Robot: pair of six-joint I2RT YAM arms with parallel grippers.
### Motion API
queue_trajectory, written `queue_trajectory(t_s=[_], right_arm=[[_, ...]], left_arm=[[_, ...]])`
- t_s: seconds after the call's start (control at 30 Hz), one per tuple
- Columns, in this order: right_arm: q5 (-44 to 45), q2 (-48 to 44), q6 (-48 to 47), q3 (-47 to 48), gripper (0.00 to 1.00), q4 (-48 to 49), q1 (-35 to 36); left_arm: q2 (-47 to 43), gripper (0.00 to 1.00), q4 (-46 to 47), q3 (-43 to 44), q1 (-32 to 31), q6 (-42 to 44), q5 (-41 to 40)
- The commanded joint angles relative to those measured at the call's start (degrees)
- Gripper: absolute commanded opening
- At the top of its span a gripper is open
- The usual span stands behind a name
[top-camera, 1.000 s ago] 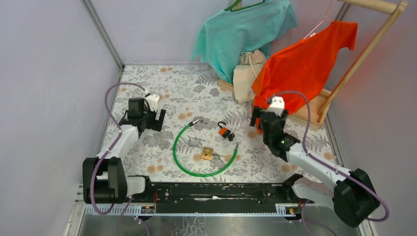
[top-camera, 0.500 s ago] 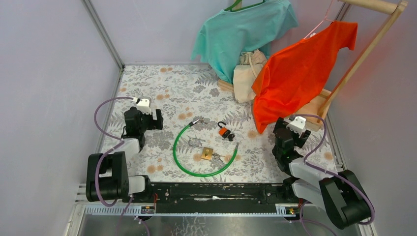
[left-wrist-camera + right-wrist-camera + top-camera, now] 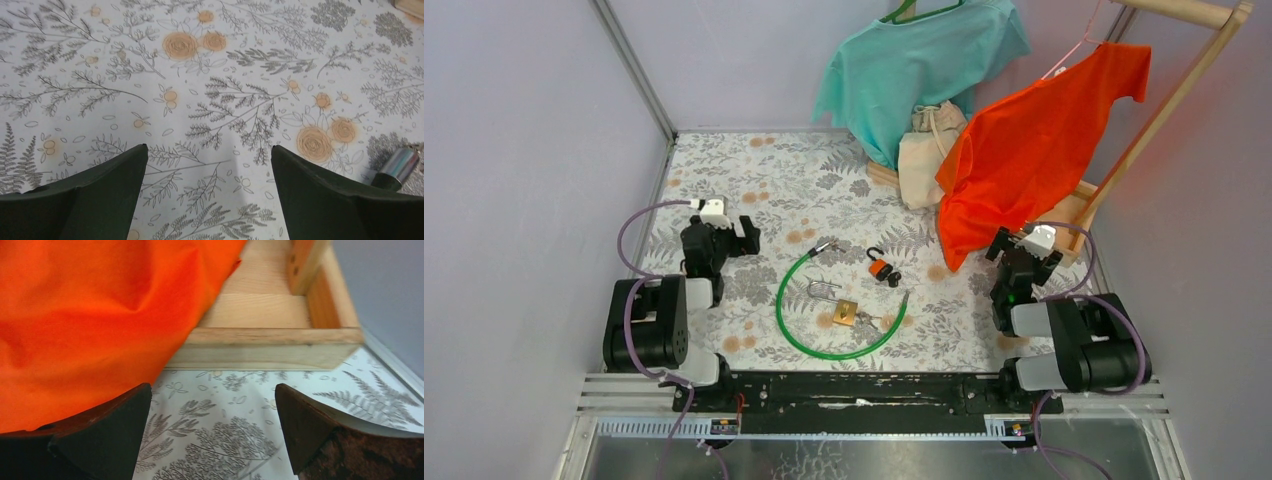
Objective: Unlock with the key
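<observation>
**Top view**
1. My left gripper (image 3: 746, 236): jaws spread as wide as they go, nothing between them. It sits tucked back at the left side of the floral cloth (image 3: 754, 165).
2. My right gripper (image 3: 1009, 250): equally wide apart and empty, at the right side, near the hem of the orange shirt (image 3: 1034, 140).
3. Brass padlock (image 3: 845, 312): flat on the cloth mid-table, inside the curve of the green cable (image 3: 782, 318), well apart from both grippers.
4. Key (image 3: 871, 321): just beside the brass padlock, on its right (too small to say whether they touch).
5. Orange padlock (image 3: 879, 267): a little farther back, between the cable's two ends.
6. Far side: teal shirt (image 3: 914, 70), cream bag (image 3: 924, 150) and wooden rack (image 3: 1164, 110).

**Left wrist view**
7. Both dark fingers (image 3: 100, 195) stand far apart over bare patterned cloth, gripping nothing.
8. Cable end (image 3: 400, 167): a silver ferrule at the right edge, clear of the fingers.

**Right wrist view**
9. Fingers (image 3: 100, 435): wide apart, empty.
10. The orange shirt fills the upper left. The rack's wooden base sits on the cloth straight ahead.
</observation>
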Motion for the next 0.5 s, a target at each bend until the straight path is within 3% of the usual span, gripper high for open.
queue_trajectory(t_s=[0.0,0.03,0.13,0.2,0.27,0.47], right_arm=[[-11.6,4.1,-2.1,3.4,0.99,6.3,-1.4],[-14.5,4.8,-3.3,3.5,0.99,6.7,-1.4],[-18.1,9.2,-5.6,2.0,0.99,14.6,-1.4],[-17.6,7.9,-4.6,3.2,0.99,9.7,-1.4],[-18.1,8.9,-3.8,3.3,0.99,11.5,-2.4],[-17.6,8.8,-3.6,2.5,0.99,13.0,-2.8]], left_arm=[[1.2,1.0,12.9,-2.2,-3.7,1.3,-3.9],[0.8,1.0,13.6,-3.2,-6.1,2.7,-6.0],[2.4,1.0,29.6,-10.8,-9.5,4.3,-12.7],[1.4,1.0,27.4,-10.4,-10.5,3.9,-16.7],[2.3,1.0,22.6,-7.4,-10.5,2.3,-19.9],[2.5,1.0,23.1,-7.3,-10.0,1.9,-19.3]])
